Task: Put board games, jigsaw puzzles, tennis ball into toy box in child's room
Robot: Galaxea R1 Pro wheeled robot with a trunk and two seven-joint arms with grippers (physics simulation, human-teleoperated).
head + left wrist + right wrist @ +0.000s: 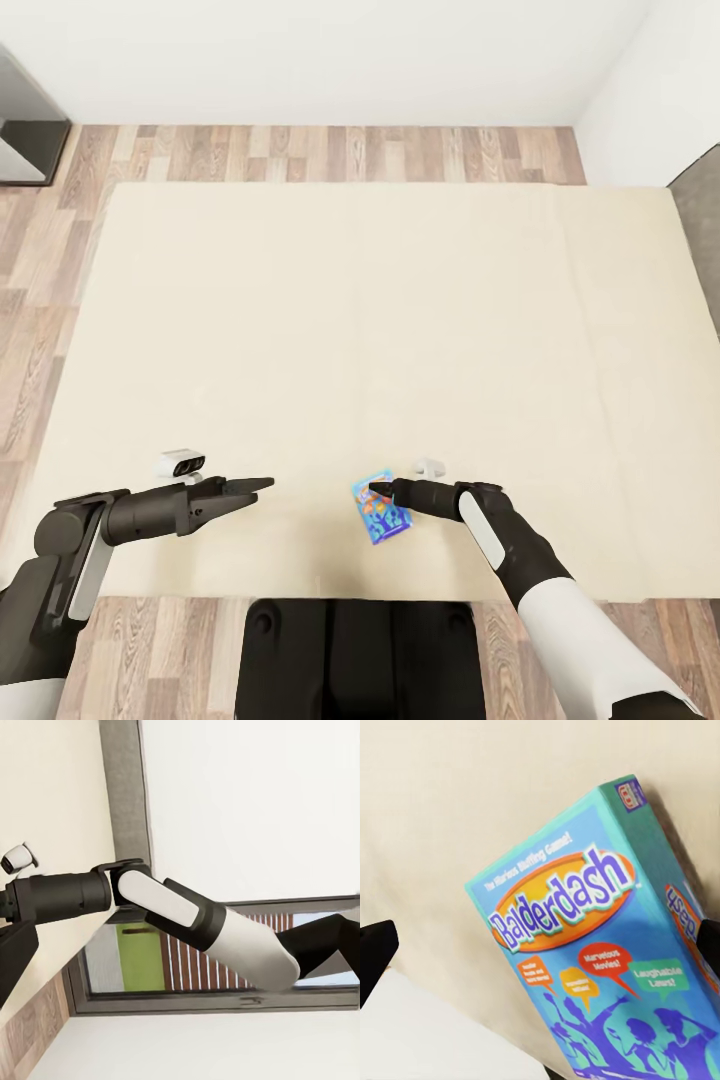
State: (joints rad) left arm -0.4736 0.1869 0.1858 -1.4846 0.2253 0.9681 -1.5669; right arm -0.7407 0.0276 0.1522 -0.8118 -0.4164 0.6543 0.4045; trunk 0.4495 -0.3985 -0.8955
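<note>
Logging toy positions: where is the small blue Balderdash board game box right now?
In the head view, the small blue board game box lies near the front edge of the cream bed, right of centre, at the right end effector tips.

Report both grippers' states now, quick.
Left gripper: empty, above the bed; open or shut cannot be told.
Right gripper: at the blue board game, fingers either side of the box; a firm grip cannot be told.

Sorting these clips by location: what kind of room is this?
Probably a bedroom: a wide cream bed on a wood plank floor, white walls, and a blue board game at the right gripper.
</note>
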